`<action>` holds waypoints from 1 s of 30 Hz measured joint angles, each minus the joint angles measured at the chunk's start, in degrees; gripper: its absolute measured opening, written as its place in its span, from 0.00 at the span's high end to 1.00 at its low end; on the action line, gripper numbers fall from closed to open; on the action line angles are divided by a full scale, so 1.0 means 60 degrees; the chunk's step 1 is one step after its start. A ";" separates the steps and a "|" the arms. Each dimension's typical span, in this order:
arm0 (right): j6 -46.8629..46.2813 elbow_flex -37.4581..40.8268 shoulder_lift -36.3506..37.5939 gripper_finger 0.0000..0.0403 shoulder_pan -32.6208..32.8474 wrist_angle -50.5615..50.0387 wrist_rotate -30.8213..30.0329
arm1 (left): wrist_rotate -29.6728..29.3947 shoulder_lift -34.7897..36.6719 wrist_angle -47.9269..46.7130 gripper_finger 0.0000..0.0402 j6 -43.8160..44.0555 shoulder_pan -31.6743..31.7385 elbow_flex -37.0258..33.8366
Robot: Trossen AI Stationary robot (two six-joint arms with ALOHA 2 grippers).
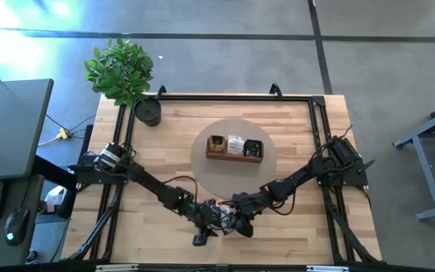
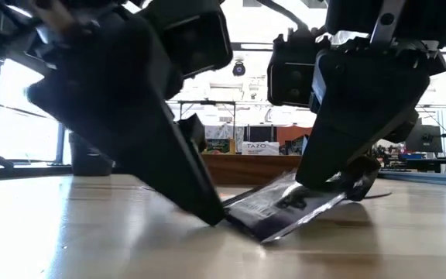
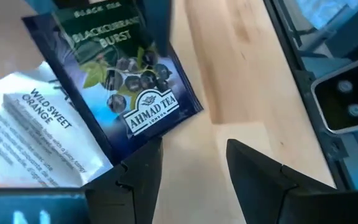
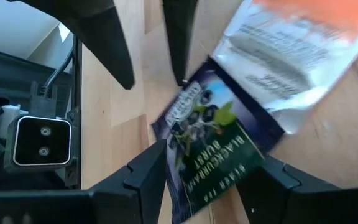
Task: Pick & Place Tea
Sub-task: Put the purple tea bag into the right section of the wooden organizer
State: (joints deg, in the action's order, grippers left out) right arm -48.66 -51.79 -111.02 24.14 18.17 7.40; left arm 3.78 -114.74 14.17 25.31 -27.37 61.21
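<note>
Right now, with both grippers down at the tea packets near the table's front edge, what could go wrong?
The left gripper and right gripper, both open, stand very close over the dark Blackcurrant Burst packet; they could collide. That packet lies tilted in the low view and partly overlaps the white Wild Sweet Orange packet, so a grasp might slip or catch both.

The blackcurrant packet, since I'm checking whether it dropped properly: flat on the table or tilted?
Tilted. In the low view the blackcurrant packet has one edge on the table, the other raised.
</note>
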 joint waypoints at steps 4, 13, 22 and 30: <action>0.0153 0.0011 0.0000 0.58 -0.0133 -0.0025 0.0007 | -0.0092 0.0000 0.0338 0.55 -0.0211 0.0184 -0.0004; 0.0455 0.0018 -0.0007 0.73 -0.0292 -0.0022 0.0433 | -0.0482 0.0061 0.0326 0.55 -0.0431 0.0243 -0.0004; 0.1345 0.0038 0.0249 0.98 -0.0724 -0.0392 0.1603 | -0.1509 0.1115 -0.0920 0.55 -0.0207 0.0256 -0.0002; 0.3414 0.0036 0.2879 0.97 -0.1694 -0.4216 0.1519 | -0.3533 0.2926 -0.3606 0.55 0.0152 0.0254 -0.0011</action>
State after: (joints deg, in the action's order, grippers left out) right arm -28.18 -51.57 -93.75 13.98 -7.12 16.51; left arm -17.41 -97.18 -7.46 26.22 -25.85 61.14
